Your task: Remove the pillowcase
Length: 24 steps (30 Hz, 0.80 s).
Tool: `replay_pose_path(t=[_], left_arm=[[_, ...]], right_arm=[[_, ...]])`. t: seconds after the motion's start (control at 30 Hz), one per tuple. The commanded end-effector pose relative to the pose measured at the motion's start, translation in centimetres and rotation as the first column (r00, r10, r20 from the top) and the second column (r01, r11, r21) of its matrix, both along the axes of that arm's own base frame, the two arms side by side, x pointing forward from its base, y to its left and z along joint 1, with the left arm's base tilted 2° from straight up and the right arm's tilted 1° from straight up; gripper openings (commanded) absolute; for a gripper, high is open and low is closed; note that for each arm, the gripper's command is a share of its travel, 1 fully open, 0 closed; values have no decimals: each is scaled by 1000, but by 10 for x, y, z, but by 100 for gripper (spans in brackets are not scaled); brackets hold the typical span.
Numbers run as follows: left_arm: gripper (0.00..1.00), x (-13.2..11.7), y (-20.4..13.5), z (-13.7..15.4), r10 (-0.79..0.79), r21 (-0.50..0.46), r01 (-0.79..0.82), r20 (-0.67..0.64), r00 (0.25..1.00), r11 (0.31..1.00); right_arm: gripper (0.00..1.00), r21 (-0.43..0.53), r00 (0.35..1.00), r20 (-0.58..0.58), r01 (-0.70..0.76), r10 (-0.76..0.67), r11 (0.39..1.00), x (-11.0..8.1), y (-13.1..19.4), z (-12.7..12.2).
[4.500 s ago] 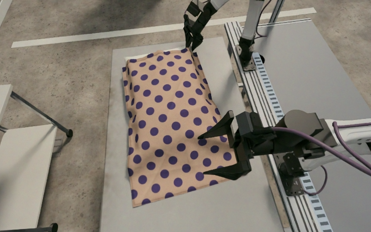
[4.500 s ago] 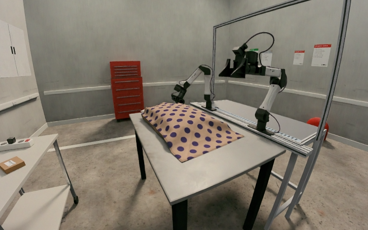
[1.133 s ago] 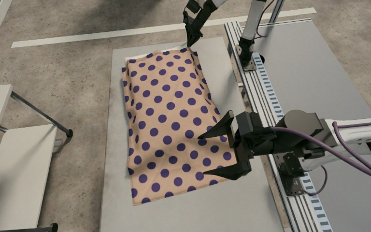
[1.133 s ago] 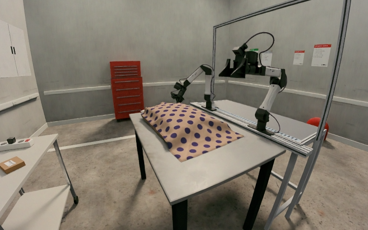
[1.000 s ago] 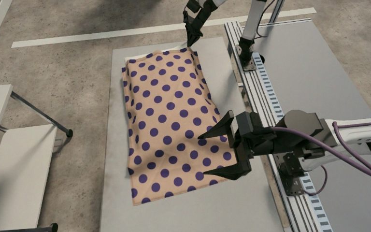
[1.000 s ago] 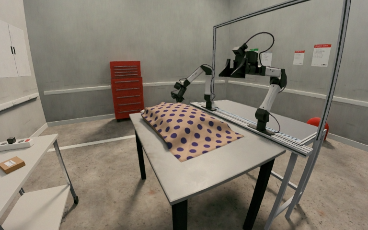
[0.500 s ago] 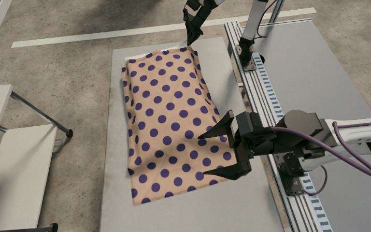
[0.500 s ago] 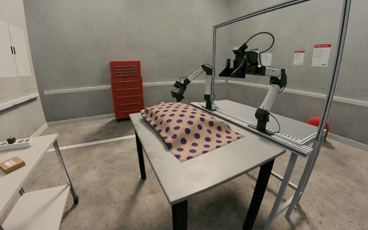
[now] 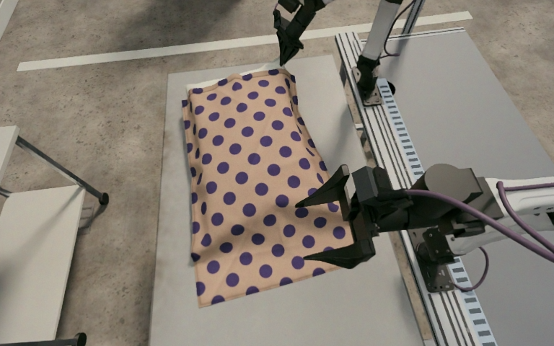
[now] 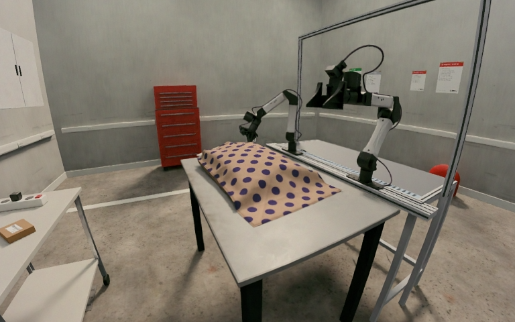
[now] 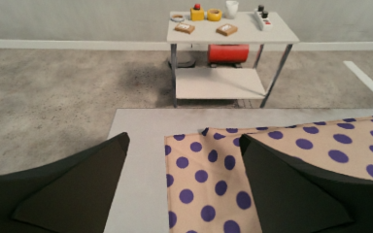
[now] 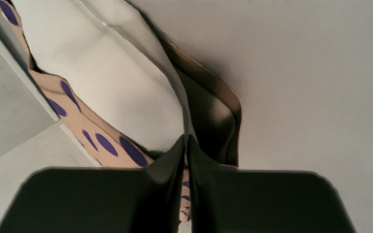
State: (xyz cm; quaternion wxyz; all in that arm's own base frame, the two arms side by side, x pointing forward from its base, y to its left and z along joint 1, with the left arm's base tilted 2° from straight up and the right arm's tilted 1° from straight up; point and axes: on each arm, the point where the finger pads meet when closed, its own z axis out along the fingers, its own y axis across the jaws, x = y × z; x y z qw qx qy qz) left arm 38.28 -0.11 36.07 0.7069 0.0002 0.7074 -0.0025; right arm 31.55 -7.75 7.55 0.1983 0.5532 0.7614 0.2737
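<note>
The peach pillowcase with purple dots (image 9: 245,166) (image 10: 262,169) (image 11: 194,186) lies over most of the pillow, its closed end flat on the table. The white pillow (image 9: 272,65) (image 12: 102,78) shows as a thin strip at the pillowcase's open end, at the table's far end in the top view. My right gripper (image 9: 281,64) (image 10: 251,139) (image 12: 186,137) is shut on the pillow's edge near one corner, with the open mouth around it in the right wrist view. My left gripper (image 9: 300,232) (image 10: 316,106) (image 11: 185,136) is open and empty, high above the pillowcase's closed end.
The light grey table (image 9: 271,317) (image 10: 292,247) (image 11: 138,160) extends beyond the pillowcase's closed end. The arm rail (image 9: 387,145) (image 10: 344,171) runs along one long side. A side bench (image 9: 35,223) (image 10: 41,215) (image 11: 253,34) with small items stands apart, across the floor.
</note>
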Motion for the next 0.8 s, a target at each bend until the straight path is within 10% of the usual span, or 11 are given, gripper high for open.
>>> replay_pose_path(t=[0.0, 0.77], left_arm=[[100, 1, 4, 9, 15, 5, -15, 36, 999, 1000], [100, 1, 4, 9, 15, 5, -15, 36, 999, 1000]], right_arm=[[1, -28, 999, 39, 26, -25, 999, 5, -11, 19], [1, -12, 1000, 14, 15, -15, 1000, 9, -51, 6]])
